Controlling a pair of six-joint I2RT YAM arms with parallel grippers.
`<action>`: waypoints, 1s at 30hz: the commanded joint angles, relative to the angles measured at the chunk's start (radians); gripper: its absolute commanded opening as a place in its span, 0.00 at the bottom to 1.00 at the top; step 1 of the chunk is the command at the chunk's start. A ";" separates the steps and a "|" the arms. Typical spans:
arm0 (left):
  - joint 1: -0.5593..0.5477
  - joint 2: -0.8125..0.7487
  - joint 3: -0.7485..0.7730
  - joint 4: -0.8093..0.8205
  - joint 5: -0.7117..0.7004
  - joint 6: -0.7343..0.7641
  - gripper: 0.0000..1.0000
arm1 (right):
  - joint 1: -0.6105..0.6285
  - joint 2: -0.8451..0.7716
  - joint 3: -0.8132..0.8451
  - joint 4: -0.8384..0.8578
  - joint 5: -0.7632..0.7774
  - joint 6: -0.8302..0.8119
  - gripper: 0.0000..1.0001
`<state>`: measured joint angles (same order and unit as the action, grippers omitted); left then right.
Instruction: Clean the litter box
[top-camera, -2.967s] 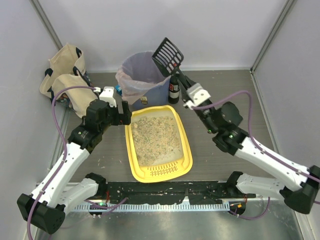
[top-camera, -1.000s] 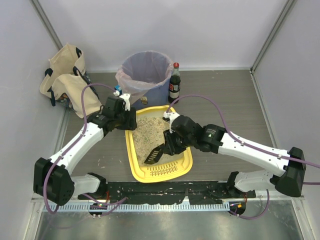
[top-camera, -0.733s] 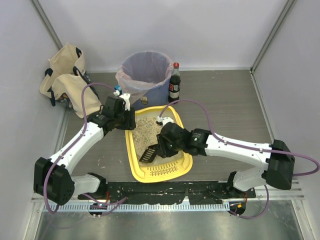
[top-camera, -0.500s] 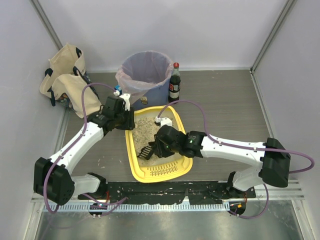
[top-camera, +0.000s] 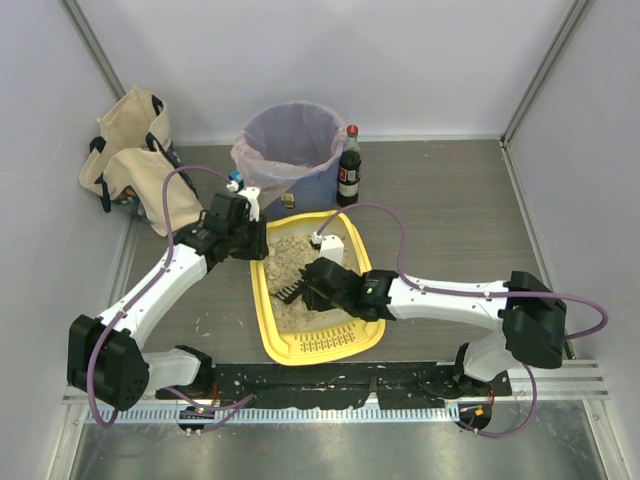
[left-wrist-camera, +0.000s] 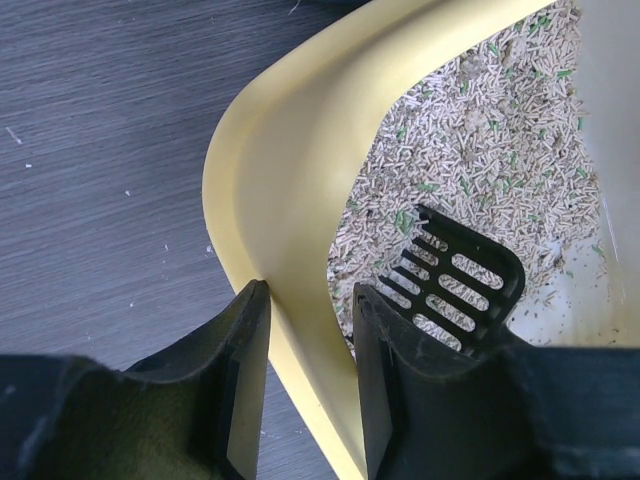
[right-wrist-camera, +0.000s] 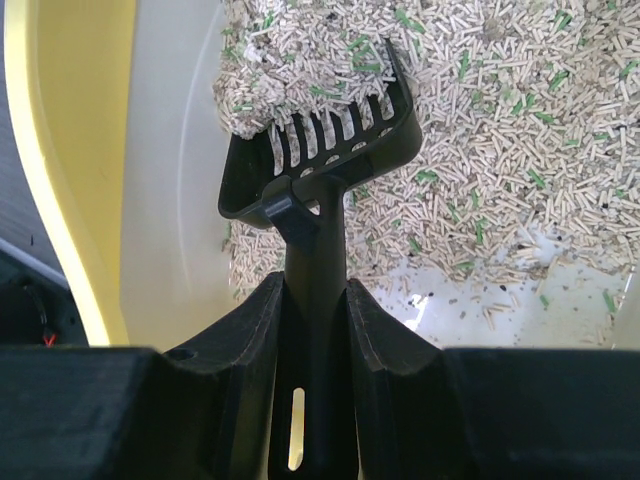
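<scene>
Right wrist: right pincer (right-wrist-camera: 315, 300) pinches slotted black scoop (right-wrist-camera: 320, 150); left pincer (left-wrist-camera: 308, 300) clamps yellow litter box (left-wrist-camera: 262, 190) rim

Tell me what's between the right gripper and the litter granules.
A black slotted scoop: the right gripper clamps its handle, and its head rests in the granules of the litter box. The right wrist view shows it.

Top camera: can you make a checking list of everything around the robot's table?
Surface: dark grey table, scattered pale specks.
Job's things: shallow yellow plastic litter box holds beige granules; black slotted plastic scoop sits in them.
Clutter: round blue bin with clear liner, dark bottle with red cap, beige cloth bag.
Grippers: left gripper clamps the box's rim; right gripper holds the scoop's handle.
Cables: purple cables loop over both arms.
Surroundings: white walls.
</scene>
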<state>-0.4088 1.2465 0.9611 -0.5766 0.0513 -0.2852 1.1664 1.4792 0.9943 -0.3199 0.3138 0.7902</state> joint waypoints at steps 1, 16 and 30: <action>-0.005 -0.001 0.039 0.017 0.067 -0.008 0.38 | 0.030 0.062 -0.016 0.093 0.180 0.066 0.01; -0.007 -0.002 0.039 0.017 0.070 -0.006 0.38 | 0.076 0.153 -0.126 0.314 0.300 0.167 0.02; -0.005 -0.012 0.030 0.035 0.116 -0.012 0.35 | -0.016 0.148 -0.114 0.351 0.272 0.178 0.01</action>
<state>-0.4053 1.2465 0.9630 -0.5774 0.0570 -0.2924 1.2121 1.6184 0.8795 0.0025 0.5167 0.9447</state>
